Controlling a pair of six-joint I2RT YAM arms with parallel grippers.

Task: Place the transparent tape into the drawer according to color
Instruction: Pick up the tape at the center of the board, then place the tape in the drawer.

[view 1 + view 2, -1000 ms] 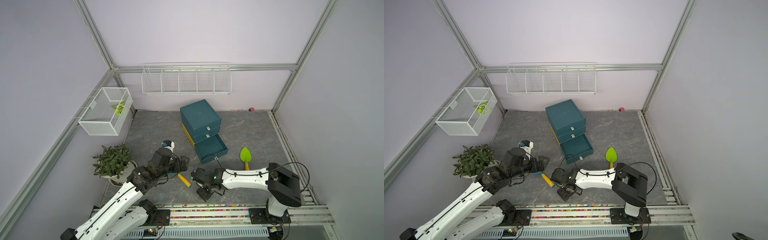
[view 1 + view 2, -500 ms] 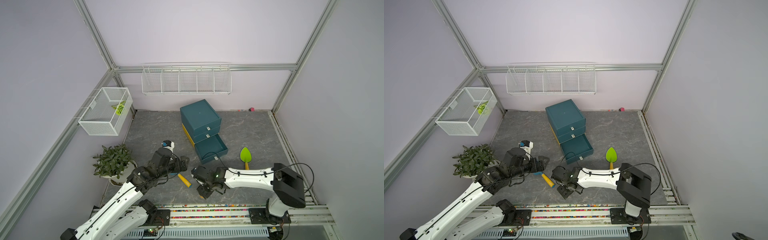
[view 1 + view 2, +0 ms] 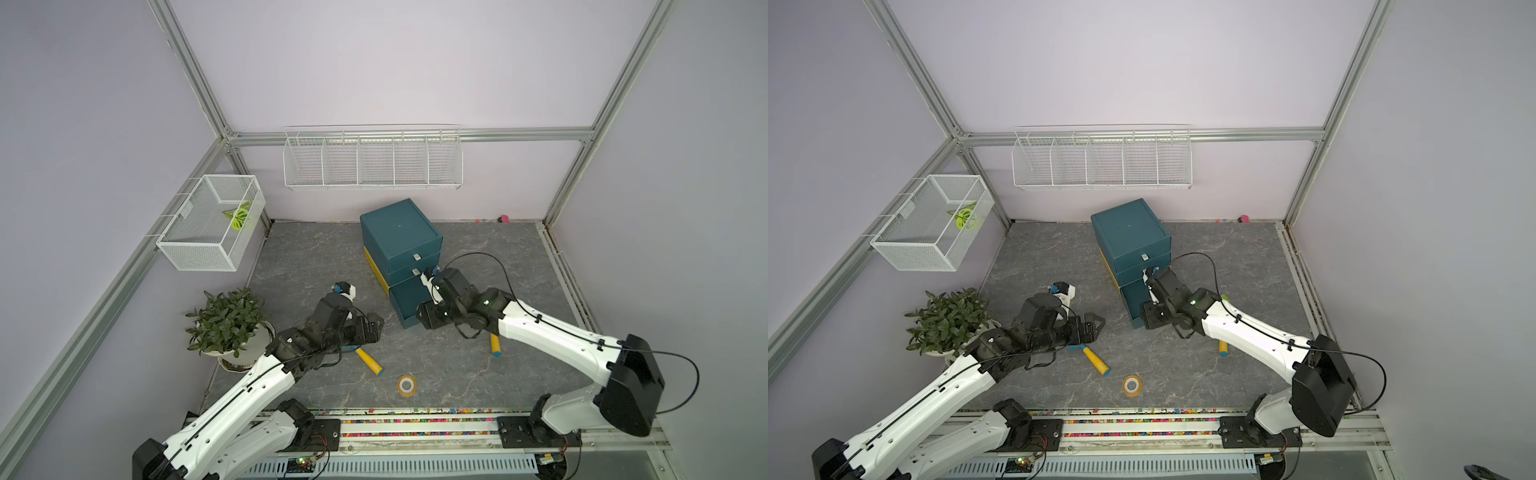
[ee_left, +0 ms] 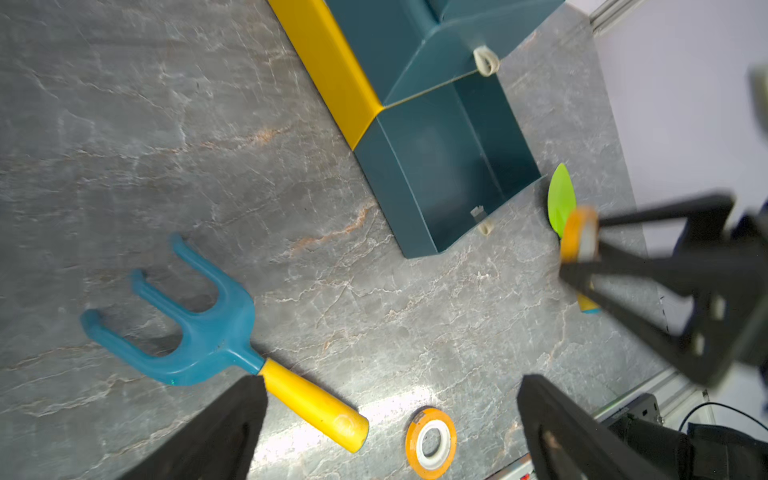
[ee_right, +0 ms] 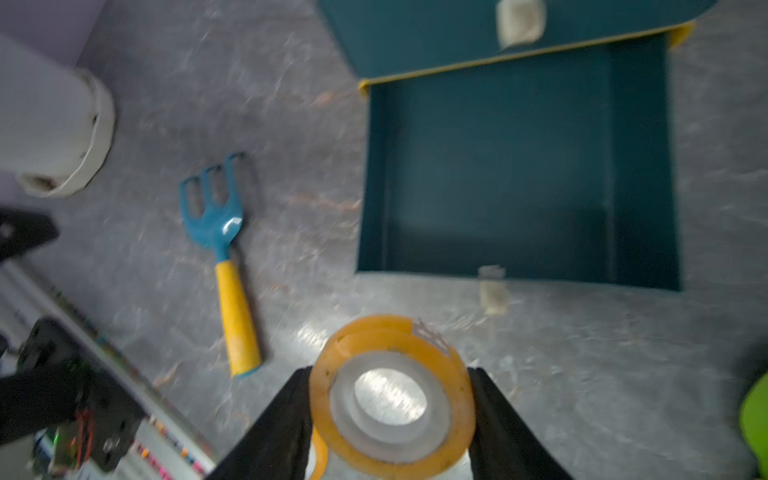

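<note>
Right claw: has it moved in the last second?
Yes. The right claw, gripping orange tape, went from near the front rail back to the open drawer.

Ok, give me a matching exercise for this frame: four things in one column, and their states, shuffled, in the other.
Things:
1. right gripper
2. left gripper
3. bottom drawer
4. blue rake

States:
a. pulled open, nothing visible inside
b. fingers wide apart, holding nothing
c. lying flat on the table
d. closed on an orange tape roll

Pairs: 1-d, 2-b, 3-a, 4-c
</note>
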